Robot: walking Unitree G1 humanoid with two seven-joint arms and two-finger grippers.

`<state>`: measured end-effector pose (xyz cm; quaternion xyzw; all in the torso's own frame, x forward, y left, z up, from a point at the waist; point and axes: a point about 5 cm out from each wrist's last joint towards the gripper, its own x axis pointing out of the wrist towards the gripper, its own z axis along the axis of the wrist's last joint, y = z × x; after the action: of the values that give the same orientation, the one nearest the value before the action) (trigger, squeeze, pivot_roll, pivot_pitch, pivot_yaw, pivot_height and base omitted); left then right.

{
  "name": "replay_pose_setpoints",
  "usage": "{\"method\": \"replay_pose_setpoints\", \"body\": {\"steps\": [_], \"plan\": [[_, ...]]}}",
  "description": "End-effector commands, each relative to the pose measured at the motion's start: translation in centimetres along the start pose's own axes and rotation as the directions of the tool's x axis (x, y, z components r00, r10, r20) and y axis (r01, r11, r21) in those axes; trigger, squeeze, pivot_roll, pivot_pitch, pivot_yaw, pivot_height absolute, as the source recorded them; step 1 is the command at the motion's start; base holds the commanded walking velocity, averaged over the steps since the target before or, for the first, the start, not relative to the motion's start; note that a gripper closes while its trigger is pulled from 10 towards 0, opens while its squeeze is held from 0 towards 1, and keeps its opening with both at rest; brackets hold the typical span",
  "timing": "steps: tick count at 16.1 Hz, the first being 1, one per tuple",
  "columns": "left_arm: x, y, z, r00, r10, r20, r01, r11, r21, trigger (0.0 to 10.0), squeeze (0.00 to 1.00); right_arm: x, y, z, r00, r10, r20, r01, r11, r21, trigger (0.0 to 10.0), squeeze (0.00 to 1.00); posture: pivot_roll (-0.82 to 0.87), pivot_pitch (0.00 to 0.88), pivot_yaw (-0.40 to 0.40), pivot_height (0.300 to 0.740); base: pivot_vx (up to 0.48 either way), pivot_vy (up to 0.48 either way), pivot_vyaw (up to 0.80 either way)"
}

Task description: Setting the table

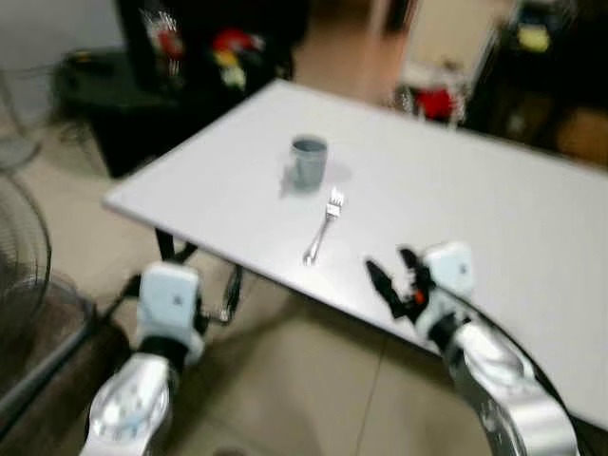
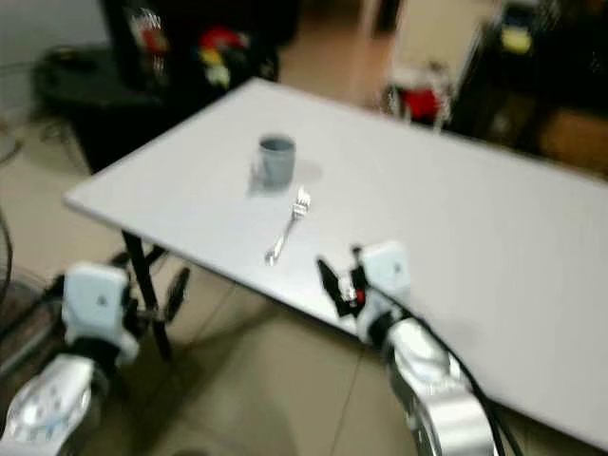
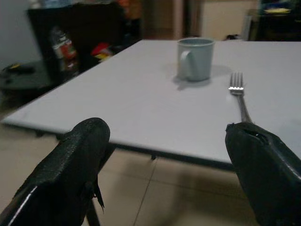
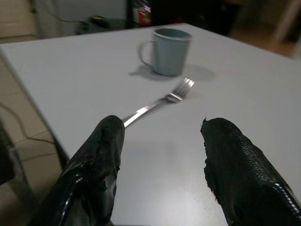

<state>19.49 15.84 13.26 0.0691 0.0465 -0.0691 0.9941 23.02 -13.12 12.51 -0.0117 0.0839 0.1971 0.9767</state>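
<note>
Right gripper, fingers spread and empty, hovers just past the fork handle, whose long axis runs toward the mug; left gripper, also spread, sits off the table edge, farther away.

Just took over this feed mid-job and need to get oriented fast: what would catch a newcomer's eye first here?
A white table runs across the view, bare apart from a grey-blue mug near its left corner and a silver fork lying just beside it, tines toward the mug. The right gripper hovers open over the table's near edge, close to the fork's handle, while the left gripper hangs open beyond the edge.
</note>
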Motion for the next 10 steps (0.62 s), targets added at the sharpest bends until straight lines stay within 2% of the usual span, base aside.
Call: {"method": "replay_pose_setpoints", "body": {"steps": [1,4,7,8,10], "plan": [[-0.5,-0.6,-0.3,0.999,-0.024,-0.023,0.024,1.0,-0.009,10.0,0.0,-0.4,-0.2,0.0,1.0,0.008,-0.002,-0.009,1.0,-0.024,10.0,0.0,0.1,0.021,-0.046,0.74,0.0,0.0,0.8],[-0.7,-0.7,-0.2,0.999,-0.046,-0.024,0.047,0.999,0.02,10.0,0.0,-0.9,-0.6,-0.3,1.0,-0.016,-0.005,0.016,1.0,-0.005,10.0,0.0,0.11,0.012,-0.033,0.74,0.0,0.0,0.8],[-0.6,-0.5,-0.5,0.998,-0.06,-0.03,0.062,0.997,0.056,10.0,0.0,-1.5,-2.1,-1.2,0.989,-0.144,-0.017,0.144,0.989,0.03,10.0,0.0,0.09,0.012,-0.016,0.74,0.0,0.0,0.8],[-0.5,-0.4,-0.6,0.998,-0.06,-0.034,0.062,0.997,0.043,10.0,0.0,-2.5,-2.7,-1.5,0.982,-0.186,-0.012,0.187,0.982,0.03,10.0,0.0,0.08,0.008,0.006,0.74,0.0,0.0,0.8],[0.1,-0.2,-0.5,0.998,-0.066,-0.022,0.067,0.997,0.039,10.0,0.0,-3.3,-2.8,-1.8,0.976,-0.218,-0.022,0.219,0.975,0.03,10.0,0.0,0.06,0.018,0.046,0.74,0.0,0.0,0.8]]}}
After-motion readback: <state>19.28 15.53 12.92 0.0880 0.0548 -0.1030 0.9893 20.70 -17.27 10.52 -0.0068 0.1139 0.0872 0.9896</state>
